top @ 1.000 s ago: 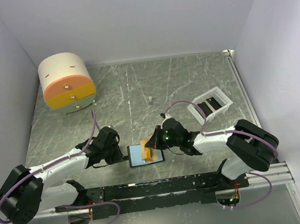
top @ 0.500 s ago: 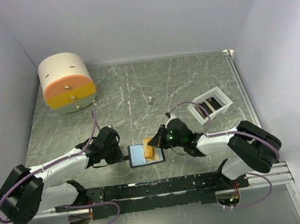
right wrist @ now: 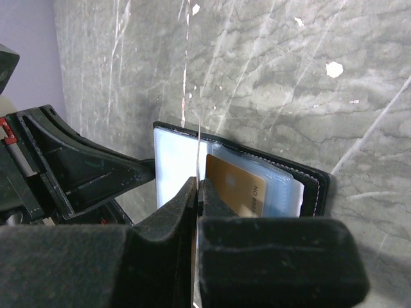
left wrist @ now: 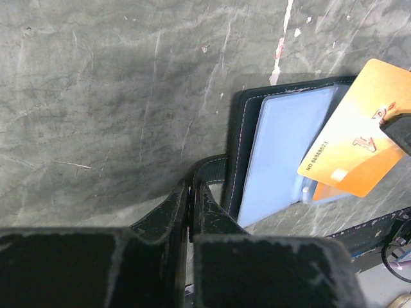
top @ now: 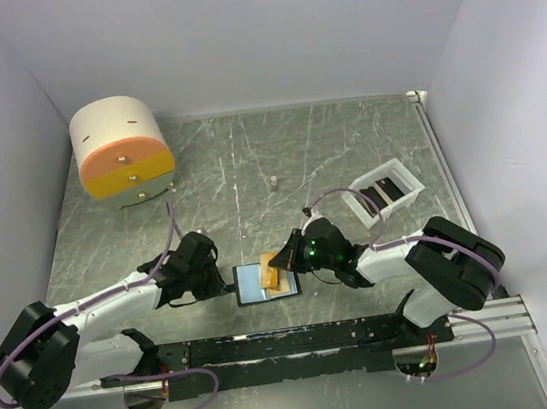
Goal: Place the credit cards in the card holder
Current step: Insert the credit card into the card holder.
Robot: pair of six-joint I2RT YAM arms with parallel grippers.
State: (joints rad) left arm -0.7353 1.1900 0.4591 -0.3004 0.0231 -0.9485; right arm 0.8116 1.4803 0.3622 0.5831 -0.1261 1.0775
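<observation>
Top view: the card holder [top: 252, 286] lies open. The left gripper [top: 227, 289] meets its left edge, and the right gripper [top: 285, 257] tilts a gold card [top: 273, 263] over its right half.

Left wrist: the jaws are pressed onto the holder's black strap [left wrist: 212, 168].

Right wrist: the fingers pinch that card edge-on above the holder. A second gold card [right wrist: 234, 186] sits in a holder pocket.
</observation>
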